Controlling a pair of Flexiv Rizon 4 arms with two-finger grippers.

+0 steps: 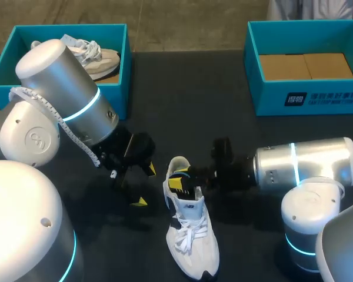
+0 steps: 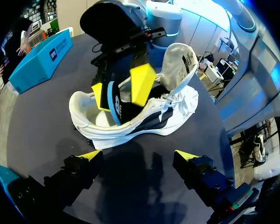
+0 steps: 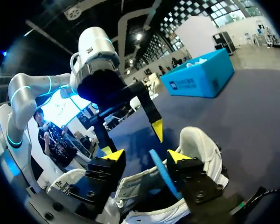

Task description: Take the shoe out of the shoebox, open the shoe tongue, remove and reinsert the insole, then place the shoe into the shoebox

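Left gripper (image 1: 145, 185): fingers spread wide, holding nothing, over the table (image 1: 182, 100) just left of the shoe.
Shoe (image 1: 191, 235): white, sole down on the table between the two arms.
Insole (image 2: 114, 105): blue-edged, standing on edge in the shoe's opening.
Right gripper (image 1: 177, 179): fingers apart inside that opening, with the insole between them and against one finger only.
Shoebox (image 1: 306, 97): teal, at the far right.
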